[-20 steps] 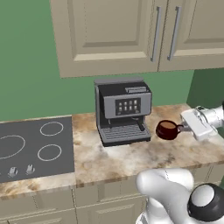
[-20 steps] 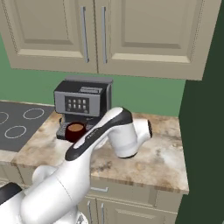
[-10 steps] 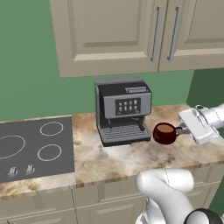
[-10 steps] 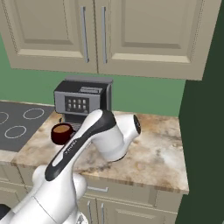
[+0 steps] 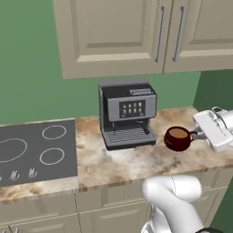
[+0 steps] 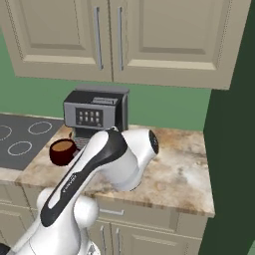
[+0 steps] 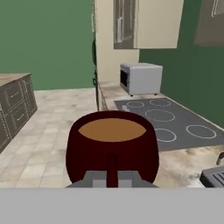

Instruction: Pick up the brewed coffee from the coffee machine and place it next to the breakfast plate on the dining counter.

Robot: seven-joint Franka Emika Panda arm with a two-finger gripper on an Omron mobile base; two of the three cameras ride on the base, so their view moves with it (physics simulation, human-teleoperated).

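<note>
One small round dark maroon mug of light brown coffee [image 5: 177,138] hangs level beside the boxy grey espresso machine [image 5: 128,113], handle clamped by the gripper [image 5: 199,134], likely avoiding spills.

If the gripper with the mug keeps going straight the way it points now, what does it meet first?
Judging by the hand view, the gripper, shut on the mug by its handle, points along the worktop over the black hob toward the silver microwave. The microwave looks like the first obstacle, though depth is unclear.
</note>
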